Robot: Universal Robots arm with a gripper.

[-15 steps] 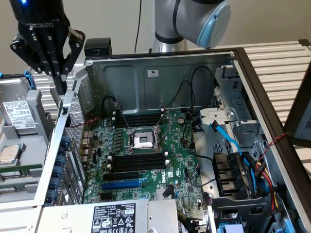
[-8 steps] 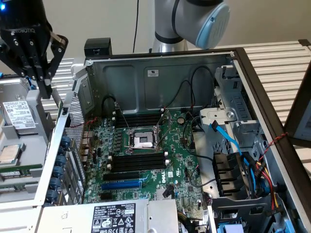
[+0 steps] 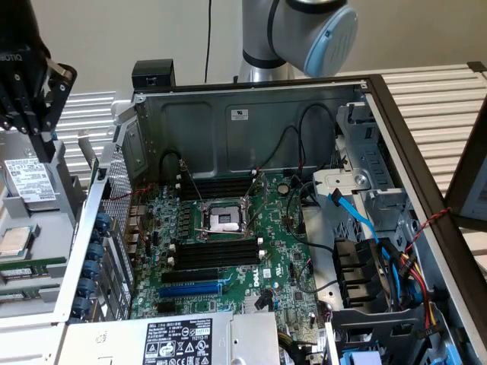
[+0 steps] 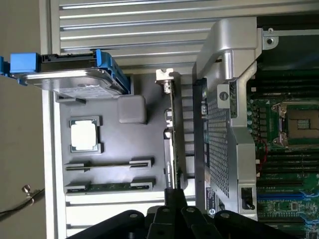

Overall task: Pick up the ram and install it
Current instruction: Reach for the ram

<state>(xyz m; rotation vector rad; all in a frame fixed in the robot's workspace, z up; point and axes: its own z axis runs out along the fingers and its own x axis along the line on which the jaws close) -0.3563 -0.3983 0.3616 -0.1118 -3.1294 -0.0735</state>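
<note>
I log the parts tray (image 4: 124, 144) just beside the case (image 3: 228, 122), on the exterior view's left, with the motherboard (image 3: 228, 251) on the case floor and the power supply (image 3: 175, 338) along the case's near edge. On the tray, the hard drive (image 4: 75, 82) sits at the far end, the processor (image 4: 83, 135) nearer, and the ram (image 4: 107, 187) toward the near edge. The gripper (image 3: 42, 144) hangs above the tray's far end.

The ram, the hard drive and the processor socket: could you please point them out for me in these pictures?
ram (image 4: 109, 187), wrist view, middle of the green stick.
hard drive (image 4: 75, 82), wrist view, its silver face.
processor socket (image 3: 226, 220), exterior view, its pale centre.
</note>
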